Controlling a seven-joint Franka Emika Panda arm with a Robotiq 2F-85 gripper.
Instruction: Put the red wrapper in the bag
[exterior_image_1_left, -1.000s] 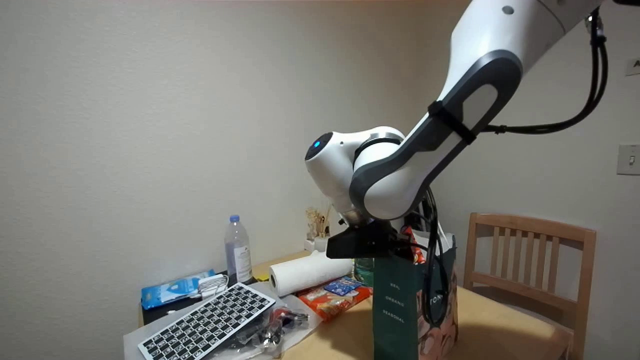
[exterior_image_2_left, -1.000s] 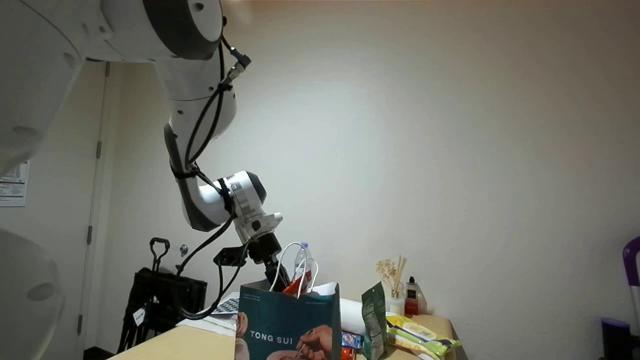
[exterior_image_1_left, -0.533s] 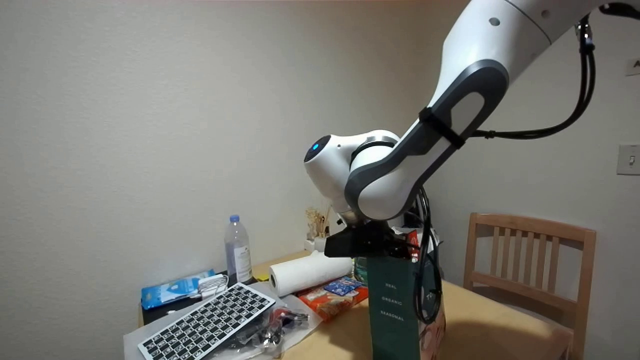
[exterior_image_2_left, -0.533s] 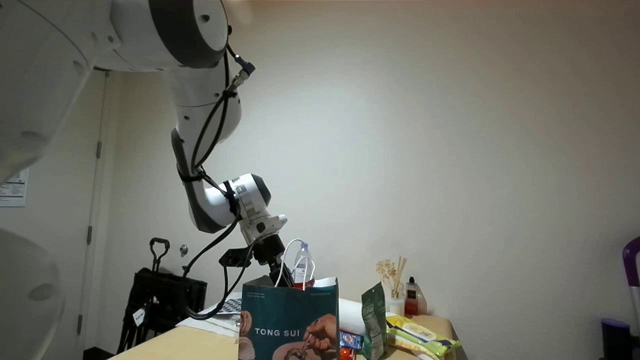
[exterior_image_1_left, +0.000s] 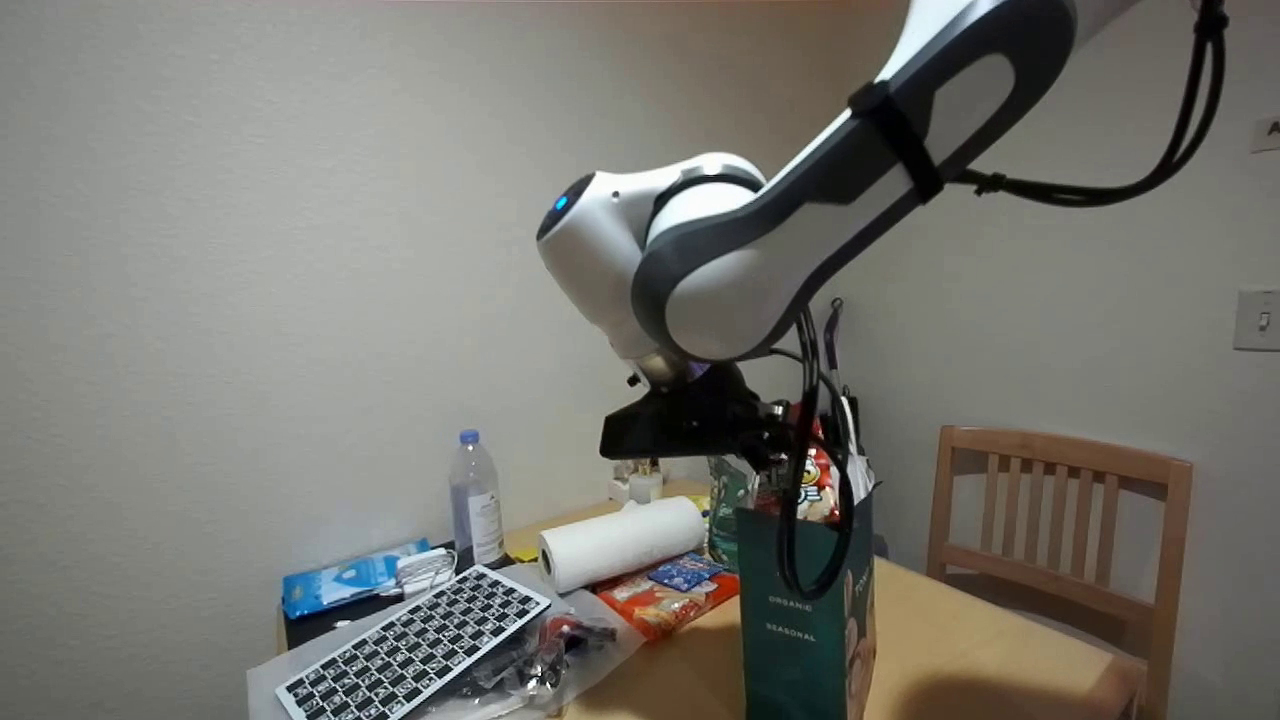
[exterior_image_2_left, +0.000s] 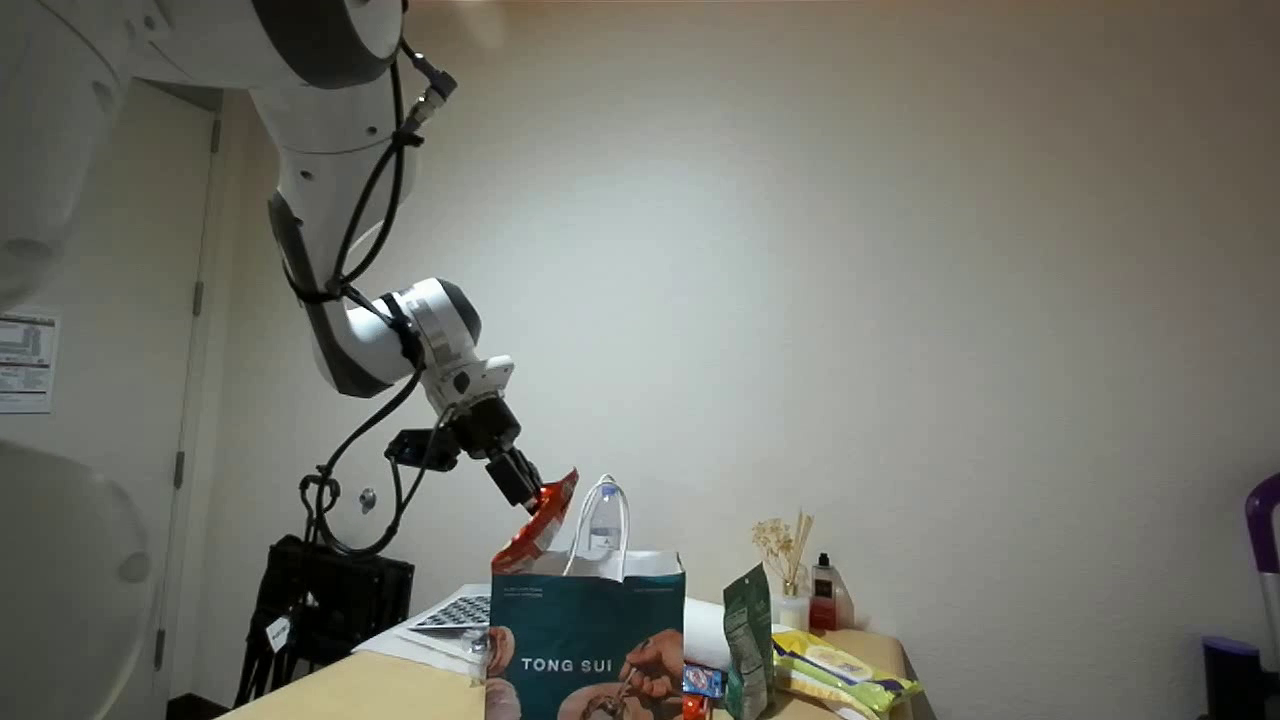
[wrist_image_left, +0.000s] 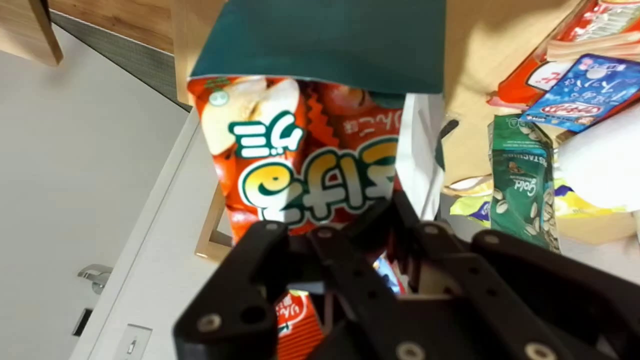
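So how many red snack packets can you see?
2. The wrapper is in the jaws, its lower end inside the bag; a flat red packet lies on the table, partly under a blue packet. Any deeper inside would be hidden.

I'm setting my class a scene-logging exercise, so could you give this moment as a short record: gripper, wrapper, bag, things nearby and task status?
Gripper: appears shut on the red wrapper
Wrapper: slanted, upper end above the rim of the bag, lower end hidden behind that rim
Bag: upright, lettered TONG SUI
Nearby: green packet; white paper roll; blue packet lying on an orange-red packet
Task status: wrapper not yet fully inside the bag
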